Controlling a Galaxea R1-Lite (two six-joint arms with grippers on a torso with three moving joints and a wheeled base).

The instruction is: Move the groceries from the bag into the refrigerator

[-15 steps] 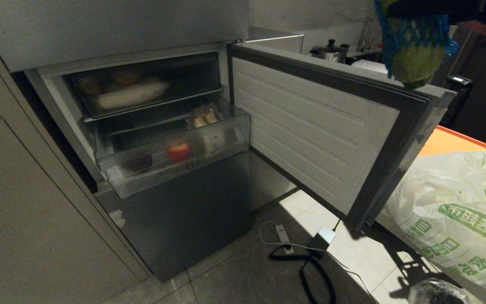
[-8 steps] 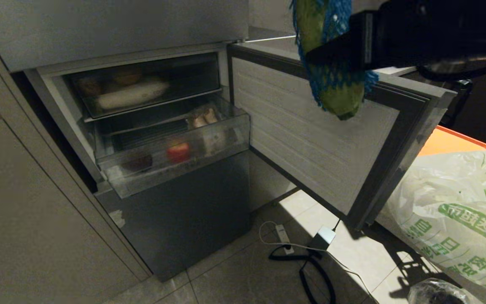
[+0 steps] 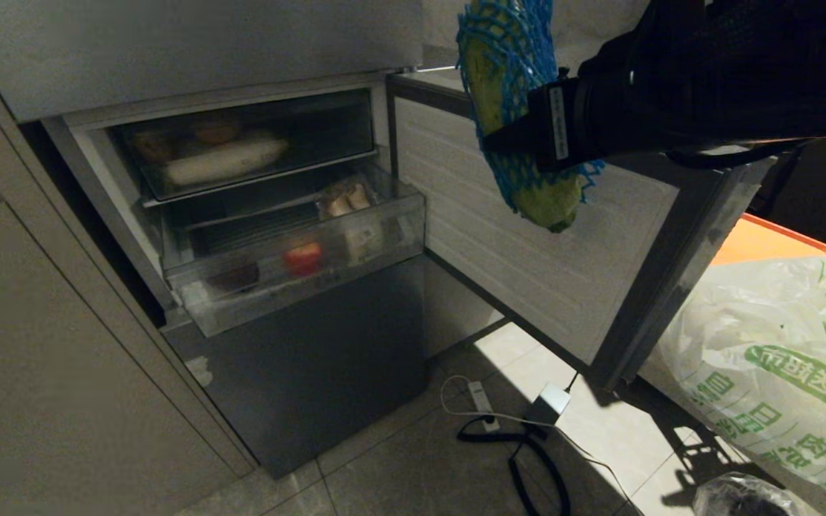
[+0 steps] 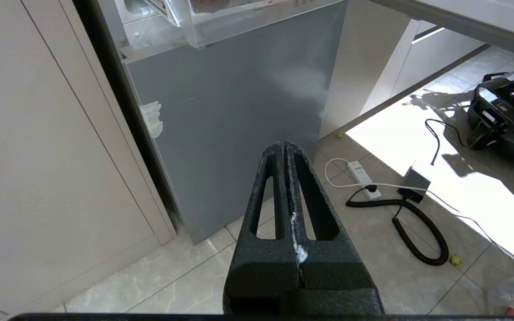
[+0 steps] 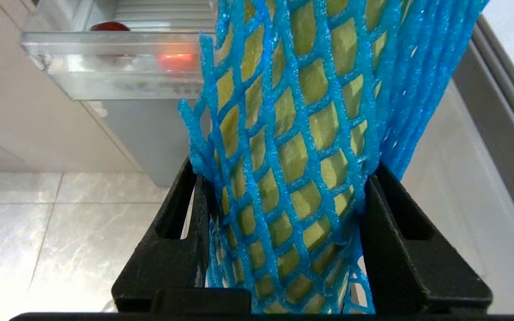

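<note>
Green fruit in blue foam net: clamped between the fingers of the right gripper, held in the air in front of the inner face of the open refrigerator door, off to the door side of the pulled-out clear drawer. The net bulges round both black fingers in the right wrist view; grip looks firm.

Drawer already holds a red fruit near its front wall, pale items further back.

Step in hand, as judged: carry the fruit over the drawer and lower it in. To do well: clear the door edge, bring the fruit over the bare stretch beside the red fruit, descend below the rim before releasing.

Bag lies well beyond the door, on the orange tray.

Left gripper: fingers together, empty, parked low facing the refrigerator's lower door.
</note>
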